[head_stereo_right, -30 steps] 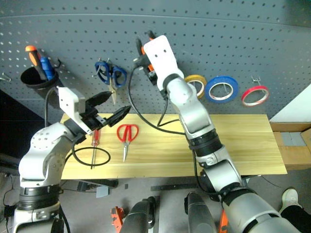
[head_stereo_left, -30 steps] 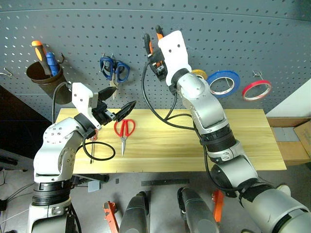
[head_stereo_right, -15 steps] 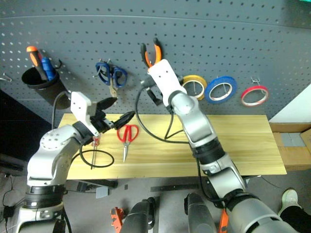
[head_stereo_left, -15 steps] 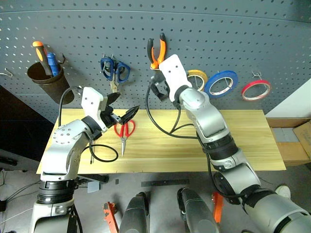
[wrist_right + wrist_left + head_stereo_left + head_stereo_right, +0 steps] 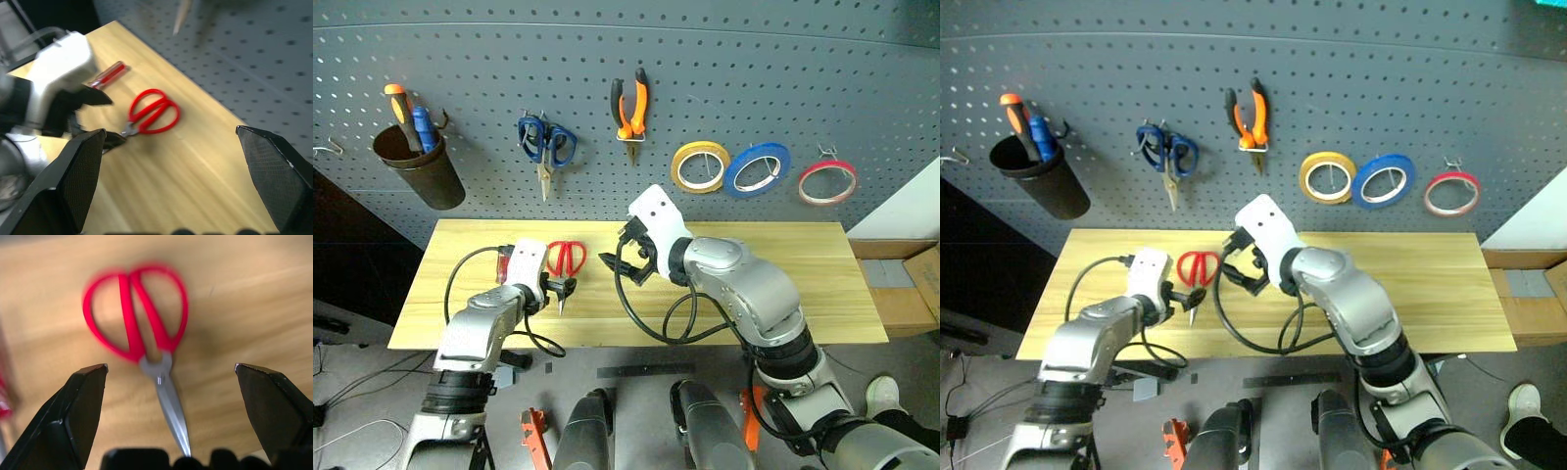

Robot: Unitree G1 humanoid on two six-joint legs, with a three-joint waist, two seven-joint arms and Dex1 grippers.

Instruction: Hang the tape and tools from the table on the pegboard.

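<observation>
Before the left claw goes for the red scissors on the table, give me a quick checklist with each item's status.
1. Left claw open: ok, its black fingers stand wide apart.
2. Red-handled scissors lined up between those fingers: ok, blade pointing toward the claw.
3. Scissors lying flat on the light yellow wooden table: ok.
4. Red-handled screwdriver apart from the scissors: ok.
5. Right claw out of the way: ok, it hangs open higher up, to the right of the scissors.
6. Free hook on the dark grey pegboard: cannot tell.

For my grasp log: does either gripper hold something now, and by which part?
Nothing is held. The left gripper stands open over the red-handled steel scissors; the right gripper is open and empty.
</observation>
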